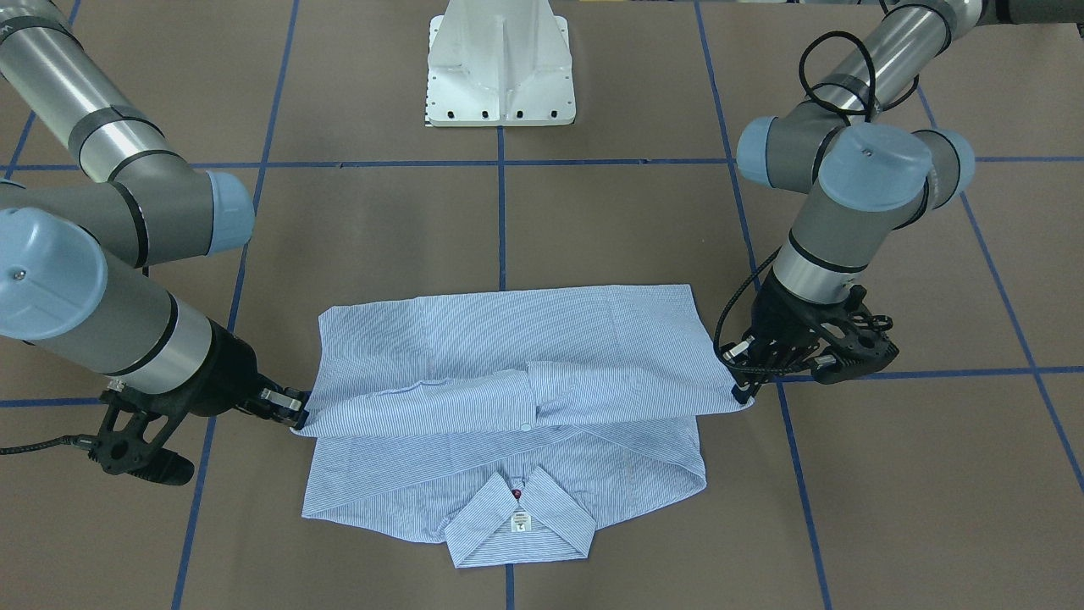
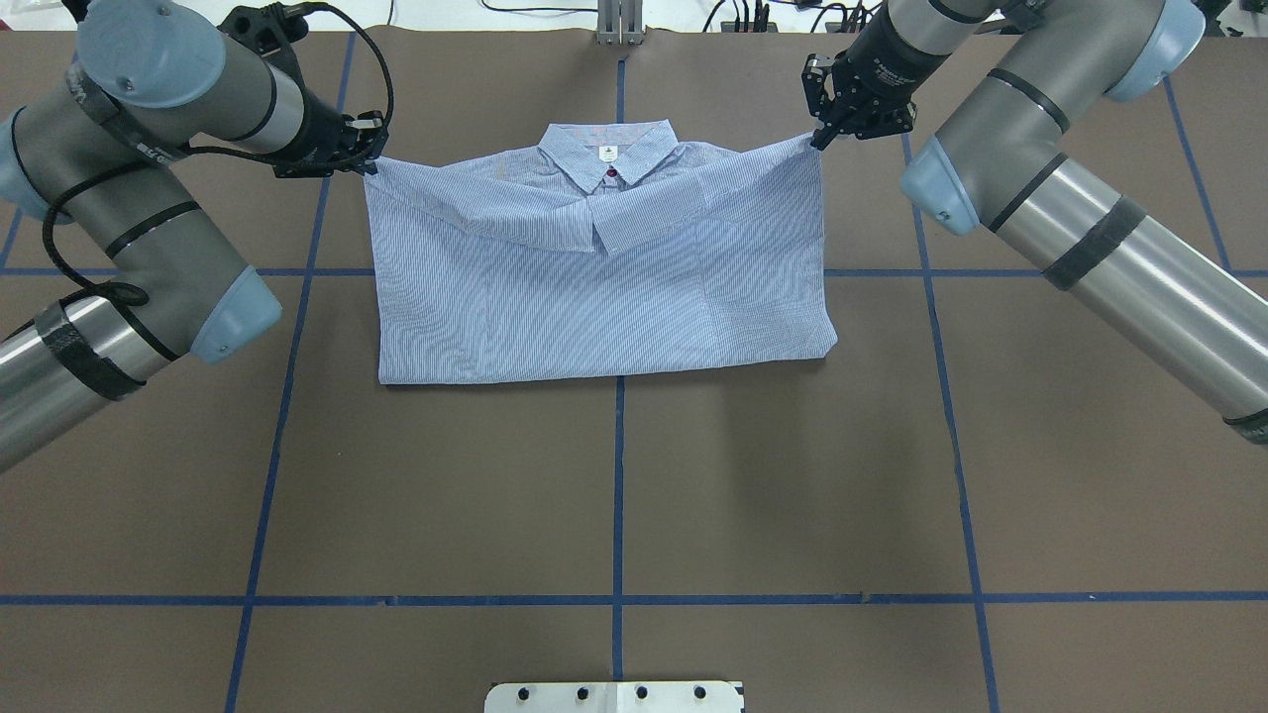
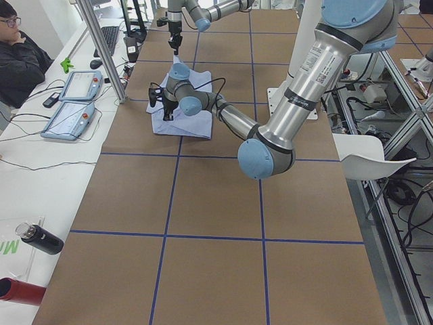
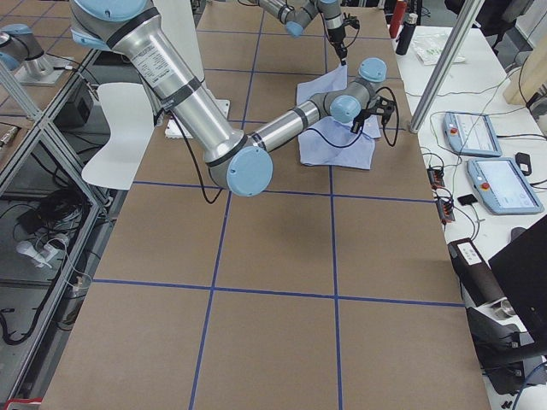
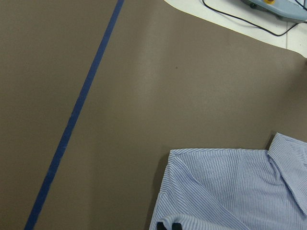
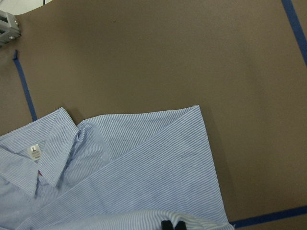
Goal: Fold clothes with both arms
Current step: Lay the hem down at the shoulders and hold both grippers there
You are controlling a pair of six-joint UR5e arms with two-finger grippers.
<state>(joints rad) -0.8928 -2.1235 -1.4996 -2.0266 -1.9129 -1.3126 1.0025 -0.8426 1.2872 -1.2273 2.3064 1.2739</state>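
A light blue-and-white striped shirt (image 2: 594, 297) lies partly on the brown counter (image 2: 446, 475), with one edge held up in the air by both tools. Its collar (image 2: 609, 158) is on the side away from the white pedestal base (image 2: 614, 696) and is spread open, so the white label (image 2: 606, 153) shows. The body of the shirt is doubled over toward the collar. The free edge of the upper layer runs straight across just short of the collar, leaving the collar and the red button (image 1: 517, 491) at its throat uncovered. To the collar's left in the overhead view, the left tool (image 2: 369, 158) is pressed together on one end of that edge, and its wrist view shows black fingertips (image 5: 176, 226) pinching striped cloth. On the collar's other side the right tool (image 2: 818, 141) pinches the opposite end of the same edge with its black fingertips (image 6: 167, 225) on the fabric. The corner there is drawn up into a slight peak. Both tools are about level with the collar, one at each side edge of the shirt, with the cloth stretched between them. The shirt's front opening with a pale button (image 1: 525, 426) shows on the upper layer on the base side of the collar. Blue tape lines (image 2: 618, 475) cross the counter, and one of them runs under the shirt in line with the collar.
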